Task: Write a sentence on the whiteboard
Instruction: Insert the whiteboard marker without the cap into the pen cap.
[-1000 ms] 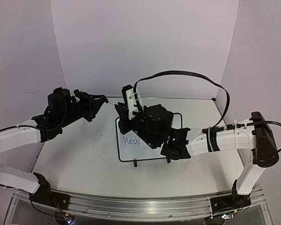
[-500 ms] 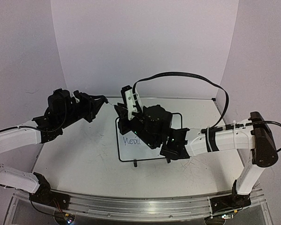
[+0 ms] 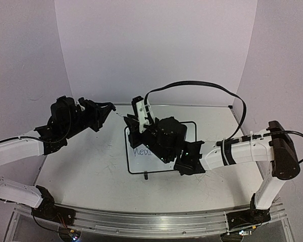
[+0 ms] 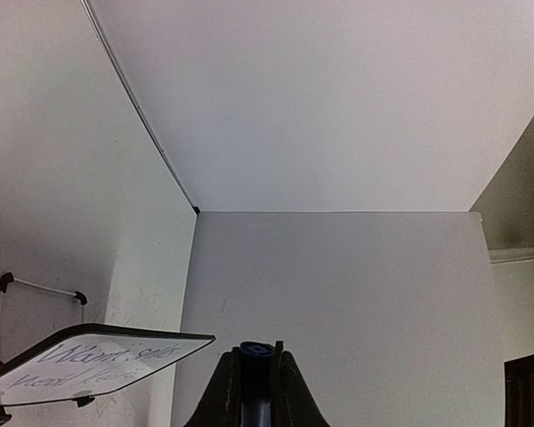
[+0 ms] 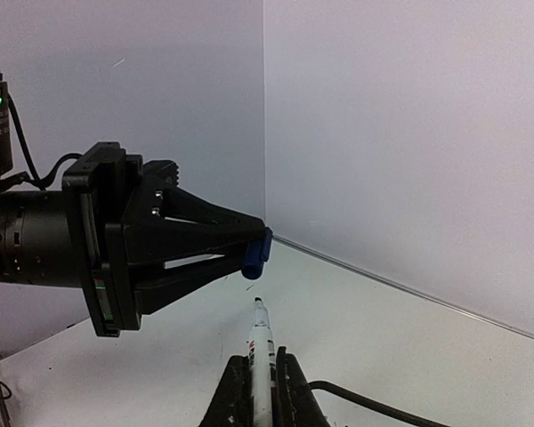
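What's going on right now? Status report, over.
Left fingers shut on blue cap. Right fingers shut on marker, tip facing cap. Sentence on whiteboard, two lines. Nothing between tip and cap.

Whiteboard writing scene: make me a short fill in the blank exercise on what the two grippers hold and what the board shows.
1. The left gripper is shut on a ____ cap.
2. The right gripper holds an uncapped ____ by its white barrel.
3. The whiteboard carries ____ lines of writing.
Missing words: blue; marker; two.
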You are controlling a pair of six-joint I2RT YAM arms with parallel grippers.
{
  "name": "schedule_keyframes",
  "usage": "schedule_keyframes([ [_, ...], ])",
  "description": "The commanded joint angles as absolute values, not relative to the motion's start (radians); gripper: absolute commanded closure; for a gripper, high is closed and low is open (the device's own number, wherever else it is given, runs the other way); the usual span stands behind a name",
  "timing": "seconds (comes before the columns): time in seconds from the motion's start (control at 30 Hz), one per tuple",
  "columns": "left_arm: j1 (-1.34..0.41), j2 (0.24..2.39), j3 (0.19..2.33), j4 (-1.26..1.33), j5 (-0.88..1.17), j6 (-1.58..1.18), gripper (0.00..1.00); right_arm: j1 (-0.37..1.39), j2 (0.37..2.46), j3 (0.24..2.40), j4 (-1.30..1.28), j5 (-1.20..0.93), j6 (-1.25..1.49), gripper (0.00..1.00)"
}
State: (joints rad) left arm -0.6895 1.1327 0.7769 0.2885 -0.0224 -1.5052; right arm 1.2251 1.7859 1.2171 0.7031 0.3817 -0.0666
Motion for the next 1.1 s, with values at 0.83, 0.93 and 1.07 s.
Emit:
schedule_keyframes([
  [0.83, -0.694, 1.115, 0.773, 0.35, -0.005, -1.524, 1.0, 1.23, 1.822, 1.302, 0.793, 0.375, -0.065, 1.0],
  [0.93, -0.694, 1.111, 0.769, 0.351, -0.008, -1.523, 1.0, 1.23, 1.815, 1.29, 0.793, 0.374, -0.062, 1.0],
  [1.07, -0.694, 1.106, 0.768, 0.351, -0.016, -1.524, 1.0, 1.23, 1.794, 1.256, 0.796, 0.358, -0.056, 1.0],
])
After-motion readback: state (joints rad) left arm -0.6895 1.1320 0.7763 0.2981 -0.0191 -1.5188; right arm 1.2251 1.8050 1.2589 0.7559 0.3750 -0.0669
